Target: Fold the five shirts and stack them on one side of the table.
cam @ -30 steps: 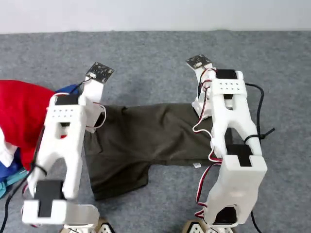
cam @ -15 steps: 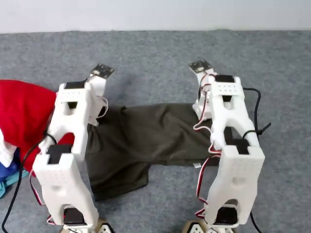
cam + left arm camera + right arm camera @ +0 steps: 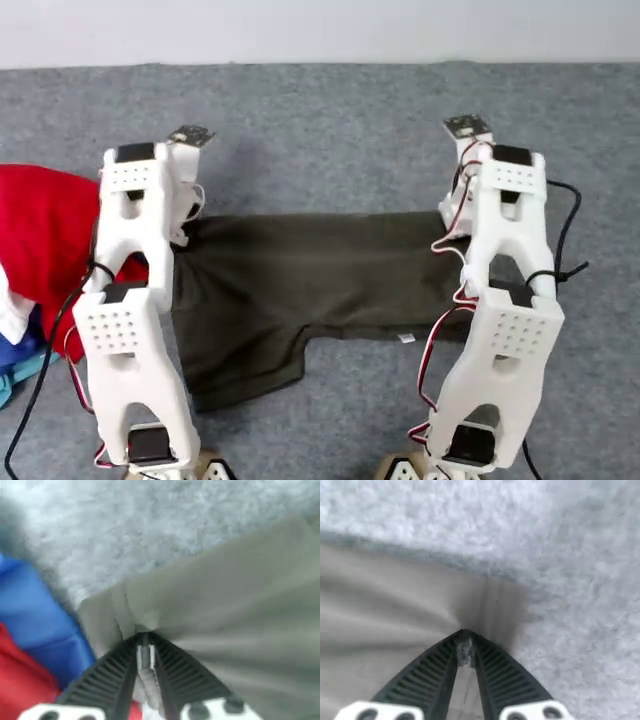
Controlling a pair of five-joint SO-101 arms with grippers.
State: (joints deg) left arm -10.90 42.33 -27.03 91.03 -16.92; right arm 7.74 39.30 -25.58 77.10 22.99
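The olive-green shirt [image 3: 300,290] lies spread across the grey table [image 3: 320,130], apparently being readied for its first fold. Its far edge is clamped at one end by the left gripper [image 3: 145,647], beside the red shirt [image 3: 45,240], and at the other by the right gripper [image 3: 465,647]. Both arms are stretched forward with wrists tipped down. Next, that edge should probably be carried evenly towards the near hem.

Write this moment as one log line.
left gripper: shut on shirt | right gripper: same | shirt: spread on table | red cloth: beside shirt
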